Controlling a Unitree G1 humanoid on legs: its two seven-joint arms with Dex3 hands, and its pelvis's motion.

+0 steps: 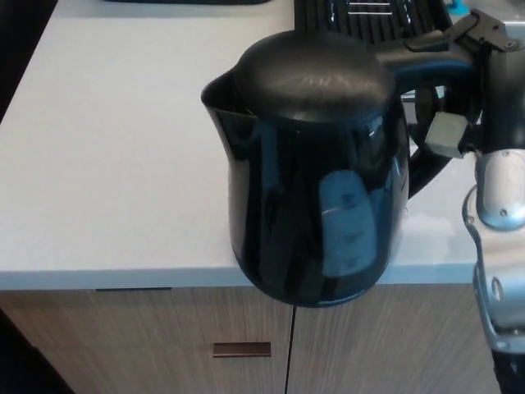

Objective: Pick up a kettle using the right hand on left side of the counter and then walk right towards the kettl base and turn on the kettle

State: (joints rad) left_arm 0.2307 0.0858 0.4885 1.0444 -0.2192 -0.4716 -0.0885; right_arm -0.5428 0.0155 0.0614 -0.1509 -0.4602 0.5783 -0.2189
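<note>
— One hand shows, the robot's right hand [459, 98], wrapped around the handle of the black kettle [316, 172]; its fingers are closed on that handle. No left hand is in view.

— And where does the kettle sit relative to that hand?

— Just to the hand's left, hanging in the air in front of the white counter [107, 164], spout pointing away from the hand. The dark rack [369, 16] lies beyond the hand, at the back.

— What might go wrong during the walk right?

— Probably a swing. The body hangs off to one side of the grip, so a sideways step could tip it or twist the handle in the fingers. The base is not visible, so the hand must carry it some way unseen.

— Anything else?

— Low carrying could knock the counter edge.
</note>
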